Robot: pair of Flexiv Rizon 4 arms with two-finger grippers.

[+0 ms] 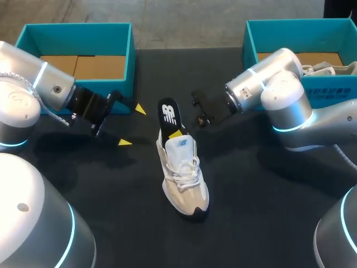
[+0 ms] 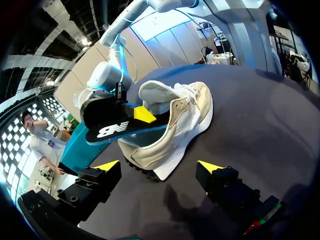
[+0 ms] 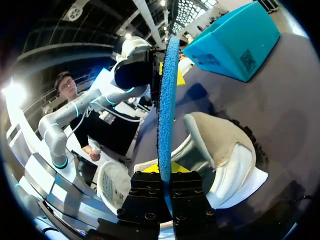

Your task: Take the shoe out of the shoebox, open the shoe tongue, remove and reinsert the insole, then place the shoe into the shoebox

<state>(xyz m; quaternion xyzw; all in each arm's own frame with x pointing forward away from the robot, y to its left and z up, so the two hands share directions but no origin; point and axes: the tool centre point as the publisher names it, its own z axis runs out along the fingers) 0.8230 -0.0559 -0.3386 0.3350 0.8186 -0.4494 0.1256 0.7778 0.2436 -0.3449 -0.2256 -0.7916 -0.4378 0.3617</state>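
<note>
Shoe [image 1: 184, 178], toe at 6 o'clock. Insole [image 1: 169, 114], 12 o'clock heel, pinched by right gripper [image 1: 176, 134]. Left gripper [image 1: 132, 126], 9 o'clock, fingers spread.

cream laced shoe [image 1: 184, 178] sits upright — black insole [image 1: 168, 113] sticking out its heel end.

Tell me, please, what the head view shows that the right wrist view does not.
Only the head view shows the right shoebox and the black top of the insole. Only the right wrist view shows the insole's blue underside, edge-on, clamped in the right gripper. Both show the shoe, the insole and the left shoebox.
</note>
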